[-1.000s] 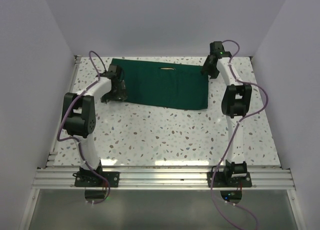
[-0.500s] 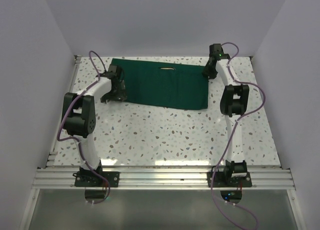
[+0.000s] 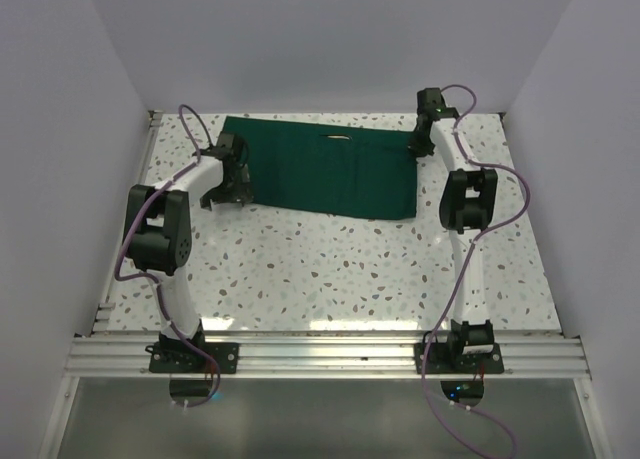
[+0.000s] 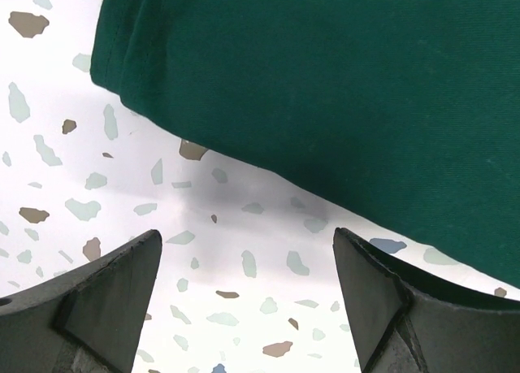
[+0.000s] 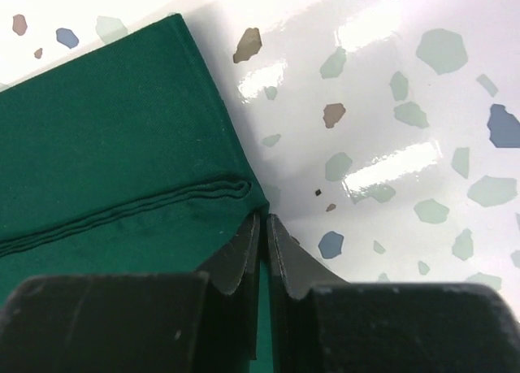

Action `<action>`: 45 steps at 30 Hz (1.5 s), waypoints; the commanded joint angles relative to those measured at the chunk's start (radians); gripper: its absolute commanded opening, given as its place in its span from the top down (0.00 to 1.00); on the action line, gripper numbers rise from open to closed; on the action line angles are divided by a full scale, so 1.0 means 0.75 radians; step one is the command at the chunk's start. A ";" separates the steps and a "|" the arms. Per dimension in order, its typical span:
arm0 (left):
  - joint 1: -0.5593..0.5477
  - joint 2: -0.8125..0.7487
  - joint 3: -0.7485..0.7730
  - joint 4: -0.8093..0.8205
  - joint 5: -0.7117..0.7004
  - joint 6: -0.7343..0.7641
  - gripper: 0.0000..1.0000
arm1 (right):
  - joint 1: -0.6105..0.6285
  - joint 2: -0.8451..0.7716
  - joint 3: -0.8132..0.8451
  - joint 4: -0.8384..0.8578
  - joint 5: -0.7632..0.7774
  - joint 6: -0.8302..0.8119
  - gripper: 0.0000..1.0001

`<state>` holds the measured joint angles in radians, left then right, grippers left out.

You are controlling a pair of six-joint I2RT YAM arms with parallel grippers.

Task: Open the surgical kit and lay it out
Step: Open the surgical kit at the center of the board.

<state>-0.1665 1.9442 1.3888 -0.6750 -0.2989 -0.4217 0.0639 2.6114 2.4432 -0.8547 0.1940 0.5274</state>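
The green cloth (image 3: 325, 174) is lying flat across the far part of the table (image 3: 330, 269) as one wide rectangle, w/ its long side running left to right. So the wrap is looking mostly opened, though the right wrist view is showing a doubled layer w/ a stitched fold line (image 5: 162, 198) near the right edge. Probably at least one more fold is waiting to be spread. A slim pale thing (image 3: 335, 138) is sitting on the cloth near its far edge. It's too small to ID, poss. an instrument. No steel tray is showing in any view, and no other tools are showing either, so the laying-out part is looking not yet done, as far as can be judged. The left gripper (image 4: 245, 236) is hanging wide open over bare table just beside the cloth's left near corner. Its fingers are apart, holding nothing and not touching the fabric. The right gripper (image 5: 263, 227) is sitting at the cloth's right edge near the far corner, w/ its fingers pressed nearly together and only a sliver of gap btwn them. They're meeting right at the cloth's border, but I can't tell whether a layer is pinched in there. What's left, by my read: unfolding any remaining layer, then setting out the tray and tools.
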 commanded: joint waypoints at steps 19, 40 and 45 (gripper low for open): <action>-0.001 -0.087 -0.078 0.082 0.039 0.059 0.10 | -0.007 -0.230 -0.075 -0.098 0.132 -0.104 0.66; 0.001 -0.142 -0.148 0.080 0.020 0.059 0.10 | -0.010 -0.050 -0.018 -0.020 0.050 -0.067 0.66; 0.001 -0.134 -0.148 0.078 0.012 0.059 0.10 | -0.010 -0.036 -0.028 -0.008 0.050 -0.069 0.75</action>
<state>-0.1661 1.8854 1.2785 -0.6411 -0.2802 -0.3820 0.0597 2.5824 2.3955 -0.8875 0.2375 0.4706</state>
